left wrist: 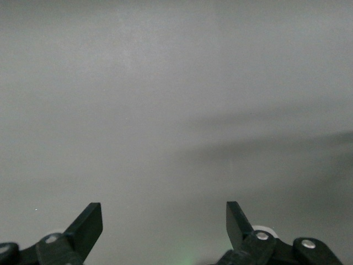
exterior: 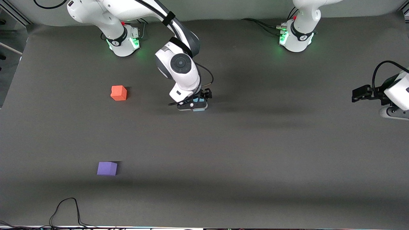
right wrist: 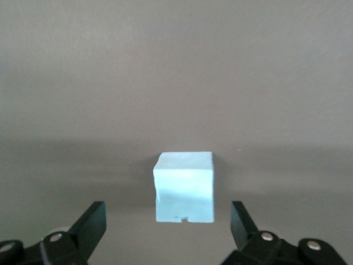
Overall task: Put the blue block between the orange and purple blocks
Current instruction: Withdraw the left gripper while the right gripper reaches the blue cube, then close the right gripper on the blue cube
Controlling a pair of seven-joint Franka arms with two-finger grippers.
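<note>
The blue block (right wrist: 184,187) rests on the dark mat near the table's middle. In the front view only a sliver of the blue block (exterior: 200,109) shows under the right hand. My right gripper (right wrist: 167,212) hangs open low over it, one finger to each side, touching nothing; in the front view the right gripper (exterior: 195,104) covers most of the cube. The orange block (exterior: 119,93) lies toward the right arm's end. The purple block (exterior: 107,168) sits nearer the front camera than the orange one. My left gripper (left wrist: 164,212) waits open and empty at the left arm's end, also seen as the left gripper (exterior: 360,94).
The right arm's base (exterior: 123,41) and the left arm's base (exterior: 295,38) stand along the table's edge farthest from the front camera. A black cable (exterior: 65,209) loops onto the mat at the edge nearest that camera, close to the purple block.
</note>
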